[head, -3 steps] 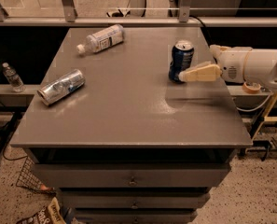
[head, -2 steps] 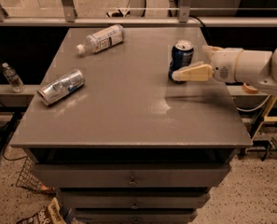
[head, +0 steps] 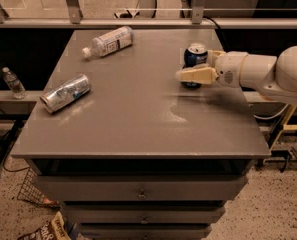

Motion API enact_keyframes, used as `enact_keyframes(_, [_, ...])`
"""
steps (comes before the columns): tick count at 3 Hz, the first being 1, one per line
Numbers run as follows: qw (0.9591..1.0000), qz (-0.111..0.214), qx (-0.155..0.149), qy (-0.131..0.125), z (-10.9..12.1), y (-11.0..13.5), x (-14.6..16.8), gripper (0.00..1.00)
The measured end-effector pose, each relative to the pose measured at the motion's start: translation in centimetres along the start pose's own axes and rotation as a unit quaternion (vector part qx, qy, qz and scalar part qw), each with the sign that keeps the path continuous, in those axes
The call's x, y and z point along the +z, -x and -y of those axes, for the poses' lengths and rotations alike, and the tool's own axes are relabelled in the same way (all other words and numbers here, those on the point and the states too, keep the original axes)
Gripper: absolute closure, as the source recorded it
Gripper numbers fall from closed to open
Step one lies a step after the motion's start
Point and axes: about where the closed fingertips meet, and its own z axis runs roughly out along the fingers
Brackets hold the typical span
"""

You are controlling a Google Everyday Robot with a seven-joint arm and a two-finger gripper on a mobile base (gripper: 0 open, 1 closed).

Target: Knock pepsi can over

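1. Table (head: 138, 129): grey top over drawers, fills most of the view. Bearings below are taken from its centre.

2. Robot arm (head: 268, 74): white, enters from 3 o'clock and reaches level across the right edge. Judged: kept low so the push lands on the can's side rather than passing over it.

3. Clear plastic bottle (head: 108, 41): at 11 o'clock, lying on its side, cap toward 8 o'clock. Well apart from the work.

4. Silver-grey can (head: 65, 92): at 9 o'clock, lying on its side, long axis running 8 to 2 o'clock. Not the target.

5. Gripper (head: 190, 75): cream-coloured, at 2 o'clock, laid across the front of item 6 at mid-height and pointing to 9 o'clock. Appears to touch the can wall. Wide open; it does not look closed round anything.

6. Pepsi can (head: 195, 55): dark blue, at 2 o'clock near the right rear of the top, just behind item 5. Upright, long axis vertical, silver top facing up. Judged: not yet knocked over; a sideways push above its middle should tip it.

7. Small bottle (head: 12, 82): upright on the ledge beyond the table's 9 o'clock edge.
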Motion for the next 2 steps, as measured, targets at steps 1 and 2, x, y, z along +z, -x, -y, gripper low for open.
enact_keyframes(1, [1.0000, 0.006, 0.001, 0.004, -0.03, -0.05, 0.41, 0.43])
enact_keyframes(2, [1.0000, 0.000, 0.003, -0.008, 0.33, -0.56, -0.41, 0.64])
